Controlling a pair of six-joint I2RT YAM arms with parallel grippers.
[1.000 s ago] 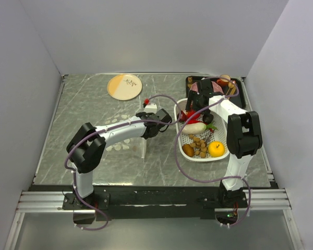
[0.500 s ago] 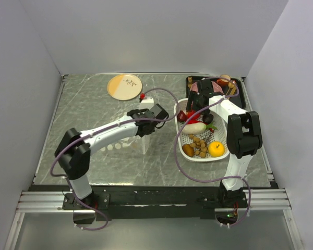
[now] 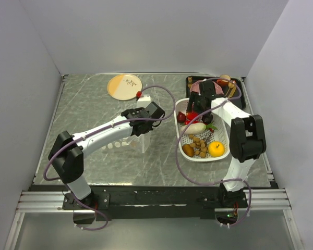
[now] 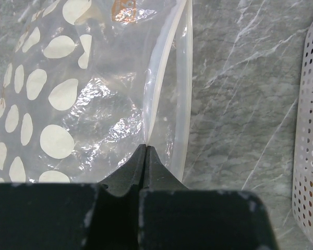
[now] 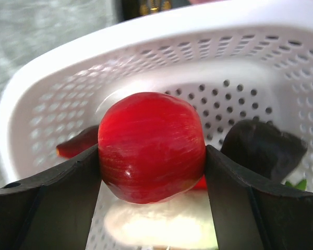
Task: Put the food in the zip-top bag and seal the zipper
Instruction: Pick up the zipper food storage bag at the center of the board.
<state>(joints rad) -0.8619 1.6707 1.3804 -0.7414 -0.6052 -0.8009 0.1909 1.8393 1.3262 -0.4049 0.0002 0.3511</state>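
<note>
My left gripper [image 4: 146, 147] [image 3: 146, 115] is shut on the mouth edge of the clear, white-dotted zip-top bag [image 4: 57, 94] [image 3: 126, 146], right at its white zipper [image 4: 164, 62]. Beside the bag, the white basket [image 3: 221, 136] holds the food: a yellow fruit [image 3: 216, 149], a brown oval [image 3: 188, 150], nuts [image 3: 200, 144] and a white-and-green vegetable [image 3: 194, 128]. My right gripper [image 5: 152, 154] [image 3: 191, 115] is shut on a round red fruit [image 5: 151, 140] at the basket's far end, just above the white vegetable [image 5: 156, 226]. A dark purple piece [image 5: 263, 148] lies beside it.
A peach and white plate [image 3: 124, 86] lies at the back left. A black tray [image 3: 240, 83] with a pink plate and utensils sits behind the basket. Grey walls close in the table on three sides. The basket wall [image 4: 310, 130] is close to the right of the bag.
My left arm has lifted the bag edge straight up. The right gripper's fingers have closed slightly onto the red fruit.
</note>
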